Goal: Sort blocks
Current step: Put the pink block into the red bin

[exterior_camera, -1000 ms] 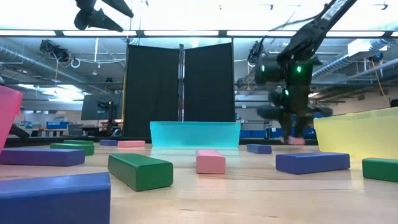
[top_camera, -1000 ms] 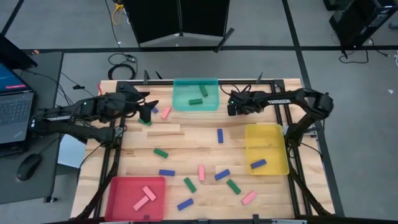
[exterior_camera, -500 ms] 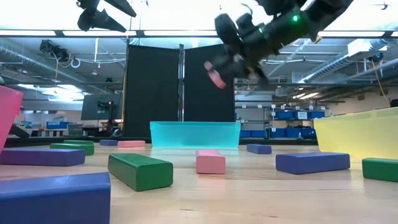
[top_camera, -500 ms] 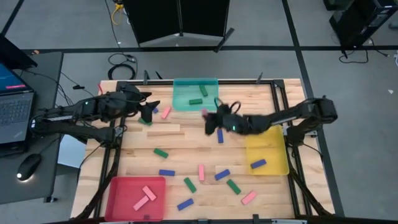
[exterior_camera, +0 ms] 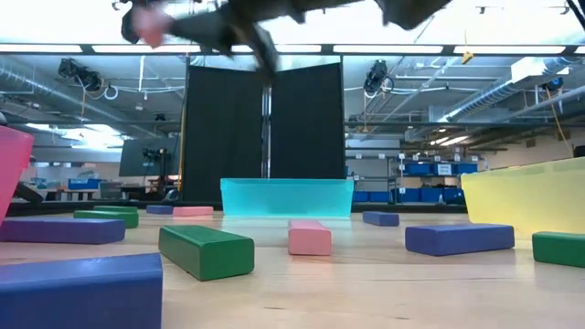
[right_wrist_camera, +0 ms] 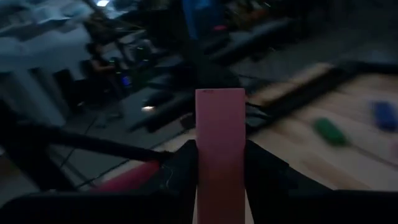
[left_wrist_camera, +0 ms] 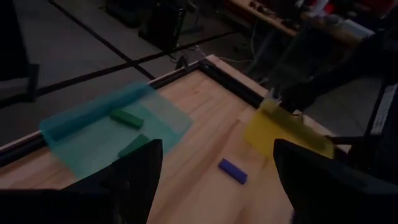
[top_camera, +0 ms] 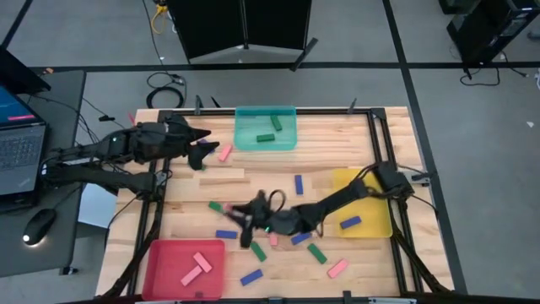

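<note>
Right pincer (right_wrist_camera: 219,186) clamps a pink block (right_wrist_camera: 219,143) mid-table; left pincer (left_wrist_camera: 211,180) gapes, empty, near the teal tray (top_camera: 266,129).

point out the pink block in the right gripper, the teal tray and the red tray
pink block (right_wrist_camera: 220,146): right wrist view, middle of its face
teal tray (top_camera: 251,142): high view, bare floor near its left edge
red tray (top_camera: 169,257): high view, bare floor

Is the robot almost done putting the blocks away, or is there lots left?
Not nearly. Done: two green blocks in the teal tray, two pink blocks in the red tray, one blue block in the yellow tray. In hand: the right tool carries a pink block above the table's front. The left tool waits open by the teal tray. Left: around ten loose blocks.
</note>
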Robot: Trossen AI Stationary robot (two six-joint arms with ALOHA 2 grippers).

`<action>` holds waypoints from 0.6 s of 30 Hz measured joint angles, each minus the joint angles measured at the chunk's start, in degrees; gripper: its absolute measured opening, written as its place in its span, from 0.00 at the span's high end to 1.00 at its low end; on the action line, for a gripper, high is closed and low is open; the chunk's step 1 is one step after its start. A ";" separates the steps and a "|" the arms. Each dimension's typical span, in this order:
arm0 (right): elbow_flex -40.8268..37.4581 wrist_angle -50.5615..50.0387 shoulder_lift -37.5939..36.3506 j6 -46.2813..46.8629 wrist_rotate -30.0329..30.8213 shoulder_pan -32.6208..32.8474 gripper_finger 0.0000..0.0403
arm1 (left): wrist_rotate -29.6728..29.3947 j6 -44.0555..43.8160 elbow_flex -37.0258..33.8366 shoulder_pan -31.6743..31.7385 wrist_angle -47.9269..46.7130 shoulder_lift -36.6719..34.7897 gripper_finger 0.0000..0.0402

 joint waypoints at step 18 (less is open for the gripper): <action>48.96 -27.75 29.04 2.61 -18.56 1.76 0.72 | 2.85 0.32 0.00 0.00 -2.53 -2.10 0.22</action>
